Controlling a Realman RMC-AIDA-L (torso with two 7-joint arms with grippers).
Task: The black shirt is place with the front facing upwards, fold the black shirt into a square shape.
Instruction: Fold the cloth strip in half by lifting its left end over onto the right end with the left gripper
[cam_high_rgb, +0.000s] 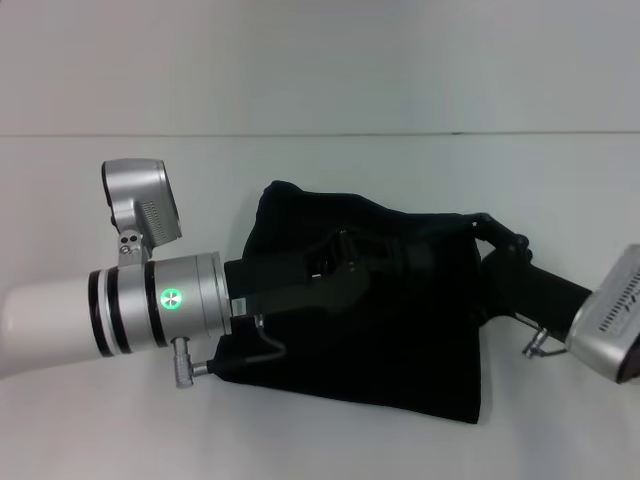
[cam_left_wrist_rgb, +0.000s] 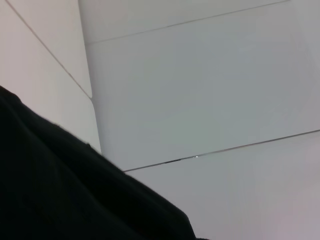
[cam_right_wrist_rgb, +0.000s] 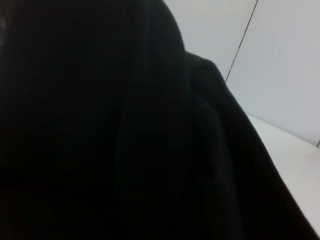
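The black shirt lies bunched into a rough square on the white table, in the middle of the head view. No lettering shows on it. My left gripper reaches in from the left and sits over the shirt's upper middle, black against the black cloth. My right gripper comes in from the right at the shirt's far right corner, and the cloth is drawn to a point there. Black cloth fills most of the right wrist view. The left wrist view has black cloth in one corner.
The white table stretches around the shirt, with a thin seam line across it behind the cloth. The left arm's silver wrist with a green light lies low at the shirt's left edge. The right arm's silver housing sits right of the shirt.
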